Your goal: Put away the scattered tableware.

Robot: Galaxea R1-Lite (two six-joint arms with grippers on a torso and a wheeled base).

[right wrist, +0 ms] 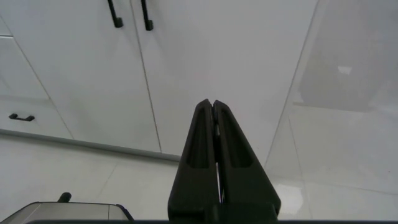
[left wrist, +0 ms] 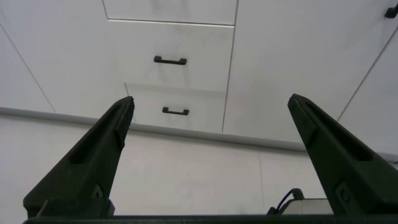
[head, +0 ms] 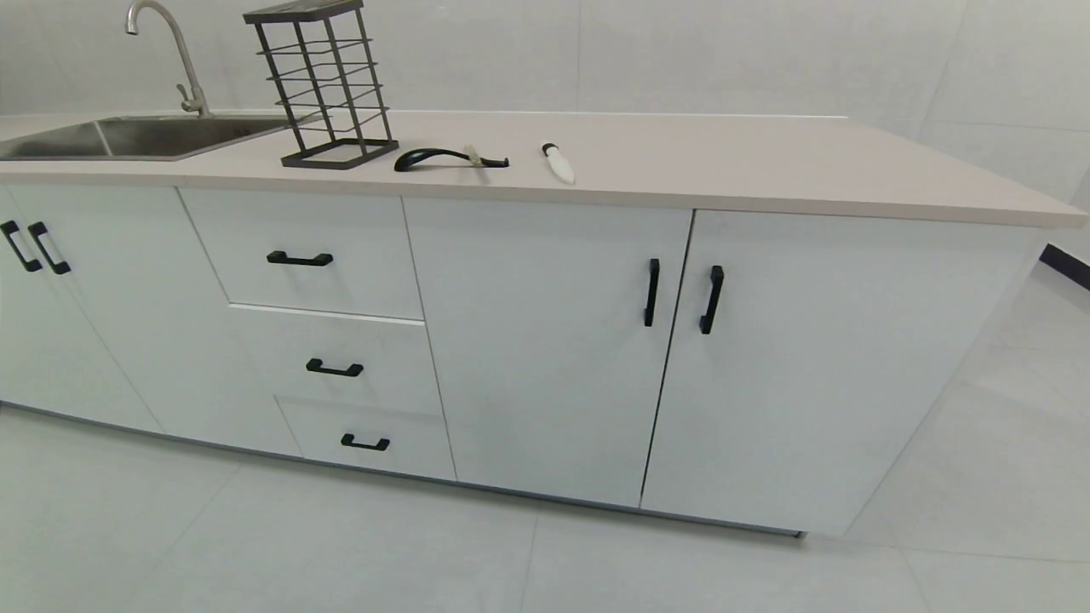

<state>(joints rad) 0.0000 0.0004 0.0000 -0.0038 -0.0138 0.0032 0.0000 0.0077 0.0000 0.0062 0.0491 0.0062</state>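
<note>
While standing off from the counter (head: 766, 162) with nothing picked up, treat the step in hand as the approach: left gripper (left wrist: 211, 99) spread wide and empty, right gripper (right wrist: 213, 104) pressed closed on nothing, both low before the cabinet (head: 545, 340). Next, close in and raise an arm to the black spoon (head: 438, 157), lying on the counter at 3 o'clock of the wire rack (head: 328, 85), or to the white utensil (head: 558, 162) at 3 o'clock of that spoon. Note no tableware in the rack.
</note>
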